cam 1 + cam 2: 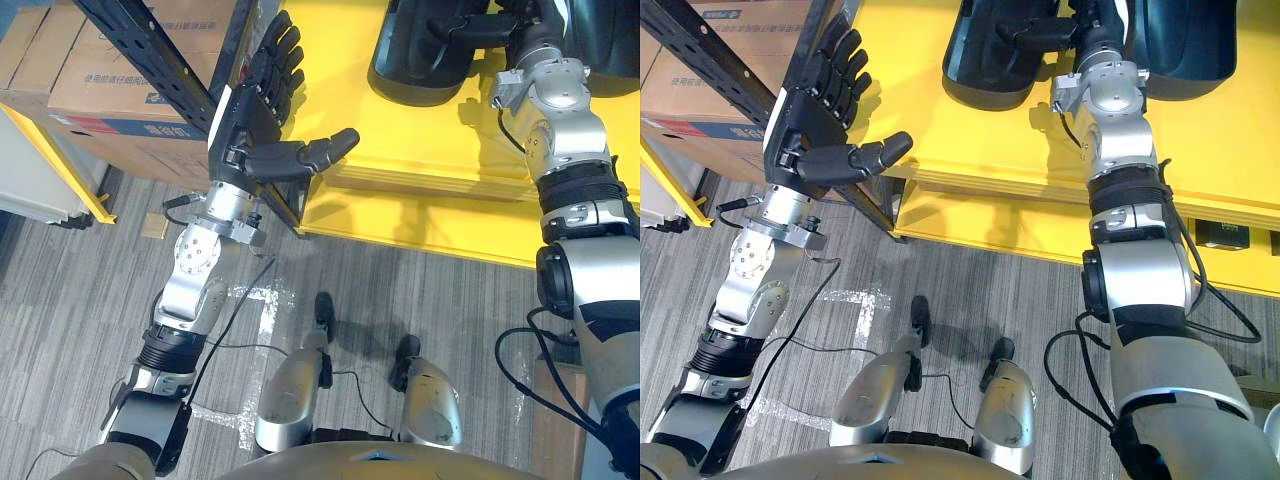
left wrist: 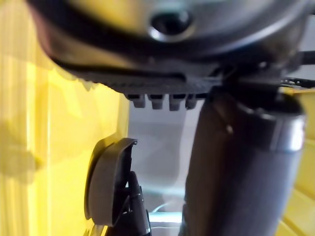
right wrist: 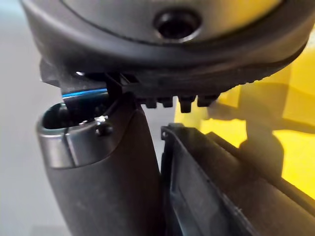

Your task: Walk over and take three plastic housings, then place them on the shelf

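Plastic housings [image 1: 985, 60], dark and glossy, are lying on the yellow worktop [image 1: 1200, 150]. I am judging them to be light, stiff, thin-walled shells, probably slick on the curved back, so the rim looks the better place to take hold. My right hand [image 1: 1085, 25] is sitting between two of them, against one rim, but its fingers are spread, not curling on it. My left hand [image 1: 805, 120] is hovering spread and empty beside the rack upright [image 1: 700, 50].
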You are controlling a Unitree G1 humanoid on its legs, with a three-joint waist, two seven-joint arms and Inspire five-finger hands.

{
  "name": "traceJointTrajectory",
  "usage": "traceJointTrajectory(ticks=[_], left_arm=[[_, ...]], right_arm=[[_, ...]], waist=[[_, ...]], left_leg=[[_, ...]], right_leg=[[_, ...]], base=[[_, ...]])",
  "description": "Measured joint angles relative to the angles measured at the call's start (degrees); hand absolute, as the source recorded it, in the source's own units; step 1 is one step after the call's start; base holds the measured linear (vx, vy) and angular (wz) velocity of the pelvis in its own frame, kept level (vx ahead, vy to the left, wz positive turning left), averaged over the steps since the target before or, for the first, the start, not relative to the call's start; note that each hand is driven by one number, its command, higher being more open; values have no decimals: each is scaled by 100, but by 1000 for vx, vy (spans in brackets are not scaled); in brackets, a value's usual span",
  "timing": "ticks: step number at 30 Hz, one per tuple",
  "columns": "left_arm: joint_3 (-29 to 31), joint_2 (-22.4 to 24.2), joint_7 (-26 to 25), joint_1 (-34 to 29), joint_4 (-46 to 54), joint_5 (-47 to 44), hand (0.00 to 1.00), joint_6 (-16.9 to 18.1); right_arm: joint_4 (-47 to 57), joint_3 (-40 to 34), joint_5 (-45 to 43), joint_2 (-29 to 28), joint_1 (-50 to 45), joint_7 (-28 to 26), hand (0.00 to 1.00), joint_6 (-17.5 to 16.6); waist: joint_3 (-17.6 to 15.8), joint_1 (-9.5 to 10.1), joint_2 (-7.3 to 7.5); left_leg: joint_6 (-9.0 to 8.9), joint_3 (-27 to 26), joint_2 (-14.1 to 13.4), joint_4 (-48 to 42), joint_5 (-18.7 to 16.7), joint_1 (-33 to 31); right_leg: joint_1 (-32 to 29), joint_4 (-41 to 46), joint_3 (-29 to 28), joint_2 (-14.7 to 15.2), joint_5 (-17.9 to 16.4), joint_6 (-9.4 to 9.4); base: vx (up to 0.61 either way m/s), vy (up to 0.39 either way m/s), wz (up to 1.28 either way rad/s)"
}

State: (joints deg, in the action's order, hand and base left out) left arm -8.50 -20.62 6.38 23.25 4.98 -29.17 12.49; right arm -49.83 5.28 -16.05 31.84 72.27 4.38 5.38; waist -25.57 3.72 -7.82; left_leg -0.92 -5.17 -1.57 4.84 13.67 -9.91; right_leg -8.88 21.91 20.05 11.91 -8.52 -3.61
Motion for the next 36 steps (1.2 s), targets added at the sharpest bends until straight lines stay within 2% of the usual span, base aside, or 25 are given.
traceJointTrajectory(ticks=[20,28,36], left_arm=[[-143,112,-108,-121,-5,-223,100,-1],[-227,111,-90,-217,-16,-227,100,-1],[-390,109,54,-374,-87,-279,100,-2]], right_arm=[[-450,212,-5,18,302,-119,100,-58],[-594,331,-3,212,365,-100,100,-96],[-598,428,189,346,396,-59,100,-496]], waist=[[-10,64,-20],[-11,80,-24],[-14,63,-30]], left_leg=[[-1,125,76,2,35,-10],[1,185,92,1,47,-19],[1,182,90,0,54,73]], right_leg=[[0,166,91,98,-110,-14],[16,193,146,119,-115,-11],[107,197,144,120,-115,-10]], base=[[14,-17,3],[20,-15,4],[3,-4,0]])
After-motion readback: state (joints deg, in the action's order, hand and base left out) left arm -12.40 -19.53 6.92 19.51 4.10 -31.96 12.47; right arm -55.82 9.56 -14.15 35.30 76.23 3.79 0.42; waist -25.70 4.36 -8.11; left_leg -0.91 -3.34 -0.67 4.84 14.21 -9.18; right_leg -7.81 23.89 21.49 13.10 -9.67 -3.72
